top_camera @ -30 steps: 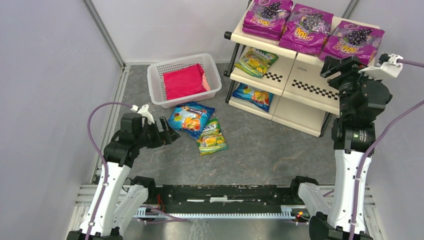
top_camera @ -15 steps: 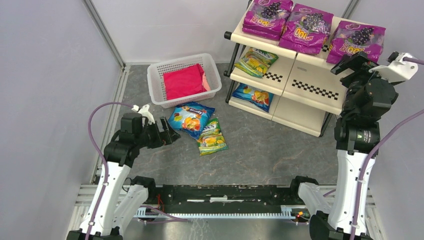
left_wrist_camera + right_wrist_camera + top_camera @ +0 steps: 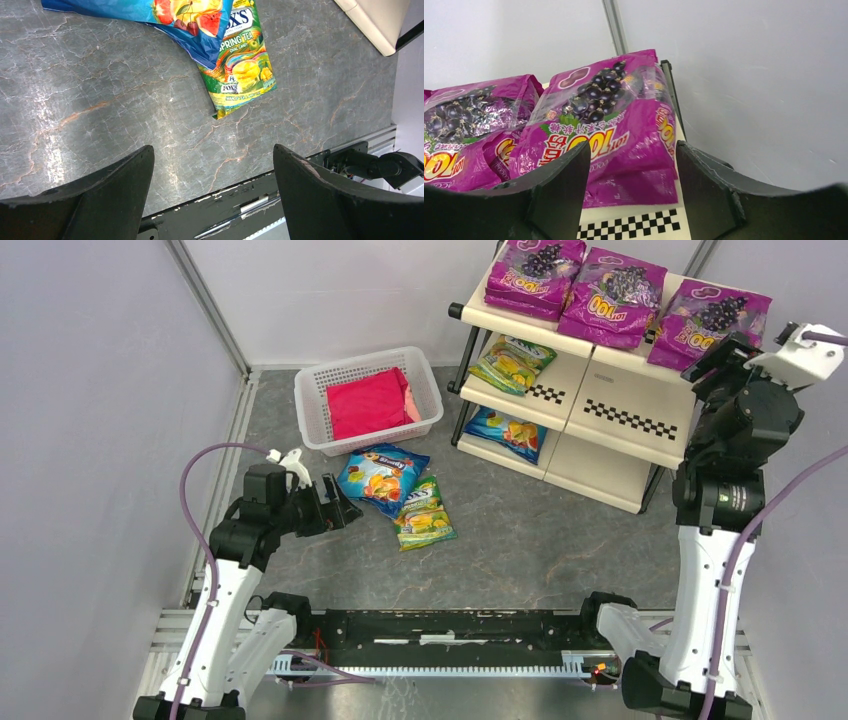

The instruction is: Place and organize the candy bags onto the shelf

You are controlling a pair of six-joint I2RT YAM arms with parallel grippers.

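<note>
The cream shelf (image 3: 625, 405) stands at the back right. Three magenta grape bags (image 3: 612, 298) lie on its top tier, a green lemon bag (image 3: 512, 362) on the middle tier, a blue fruit bag (image 3: 508, 432) on the bottom tier. On the floor lie a blue bag (image 3: 380, 477) and a green bag (image 3: 424, 514), overlapping; both show in the left wrist view, the blue bag (image 3: 145, 11) and the green bag (image 3: 242, 65). My left gripper (image 3: 340, 503) is open and empty, left of them. My right gripper (image 3: 712, 365) is open and empty, just in front of the rightmost grape bag (image 3: 614, 130).
A white lattice basket (image 3: 310, 405) with a pink folded cloth (image 3: 368, 403) stands behind the floor bags. Grey walls close in left and right. The black rail (image 3: 450, 625) runs along the near edge.
My right gripper has pulled back to the right from the rightmost grape bag, which lies on the top tier. The left arm has barely moved.
</note>
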